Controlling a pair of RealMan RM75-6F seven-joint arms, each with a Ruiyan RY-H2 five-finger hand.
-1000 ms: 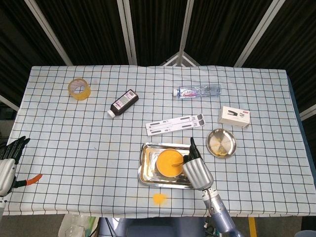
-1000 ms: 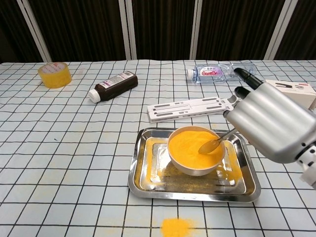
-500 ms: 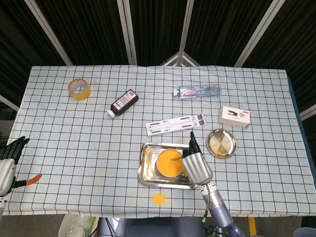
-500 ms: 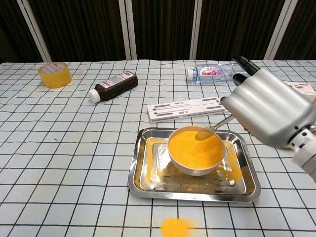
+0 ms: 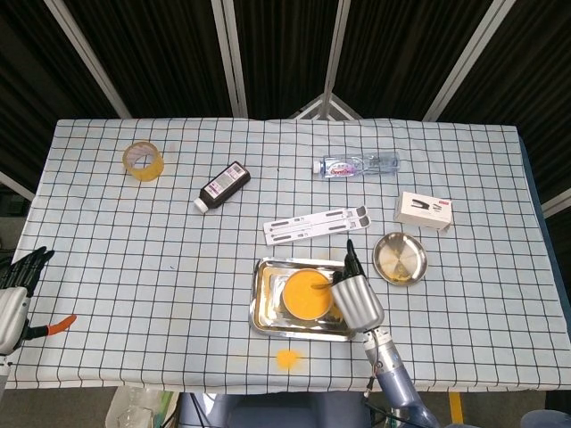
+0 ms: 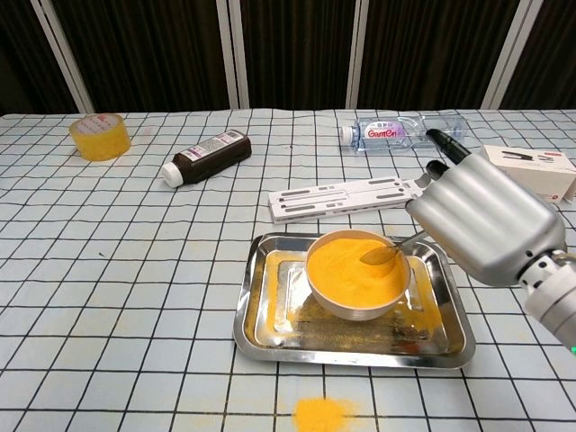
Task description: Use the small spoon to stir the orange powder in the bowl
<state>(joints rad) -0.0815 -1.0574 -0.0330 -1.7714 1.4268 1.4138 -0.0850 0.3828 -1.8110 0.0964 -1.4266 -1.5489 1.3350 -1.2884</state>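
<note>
A white bowl full of orange powder stands in a steel tray at the table's front middle. My right hand hovers just right of the bowl and holds a small metal spoon, whose scoop lies on the powder near the bowl's right rim. In the head view the right hand covers the tray's right end. My left hand shows only at the far left edge, off the table, fingers apart and holding nothing.
Spilled orange powder lies in front of the tray. A white slotted stand, a water bottle, a dark bottle, a tape roll, a stapler box and a small steel dish lie around.
The spoon's scoop went from the bowl's right side to its far rim and came back toward the right. The right hand shifted with it. The left hand stayed put.
</note>
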